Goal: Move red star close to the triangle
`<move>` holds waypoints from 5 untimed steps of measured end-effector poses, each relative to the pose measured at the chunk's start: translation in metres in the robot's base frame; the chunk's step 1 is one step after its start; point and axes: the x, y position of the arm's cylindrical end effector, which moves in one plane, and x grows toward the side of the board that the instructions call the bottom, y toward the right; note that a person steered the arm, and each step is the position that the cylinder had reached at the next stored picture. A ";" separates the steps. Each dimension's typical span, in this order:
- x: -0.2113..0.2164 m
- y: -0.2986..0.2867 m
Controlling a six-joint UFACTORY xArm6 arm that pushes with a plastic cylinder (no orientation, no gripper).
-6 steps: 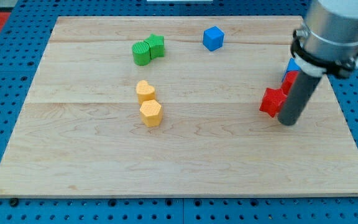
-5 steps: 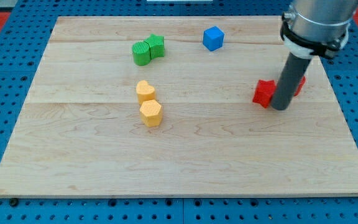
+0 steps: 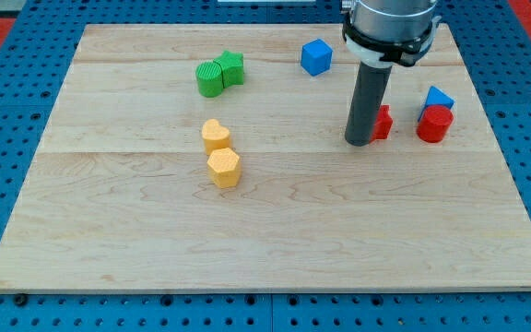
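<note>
The red star (image 3: pixel 382 122) lies at the view's right of centre, mostly hidden behind my rod. My tip (image 3: pixel 359 142) rests on the board at the star's left edge, touching or nearly touching it. The blue triangle (image 3: pixel 438 97) sits further right, with a red rounded block (image 3: pixel 433 124) just below it and touching it. The star is about one block width left of that pair.
A blue cube (image 3: pixel 316 56) sits near the view's top, left of my rod's upper part. Two green blocks (image 3: pixel 219 73) touch at the upper left. Two yellow blocks (image 3: pixel 219 153) sit stacked in line at the left of centre. The wooden board (image 3: pixel 265 240) ends near the triangle on the right.
My tip moved left and up, from the star's right to its left. The star slid left and slightly up, away from the triangle and the red block, which are uncovered now.
</note>
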 end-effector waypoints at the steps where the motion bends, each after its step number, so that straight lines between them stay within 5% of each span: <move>1: -0.017 0.029; 3: -0.030 0.022; 5: -0.107 -0.049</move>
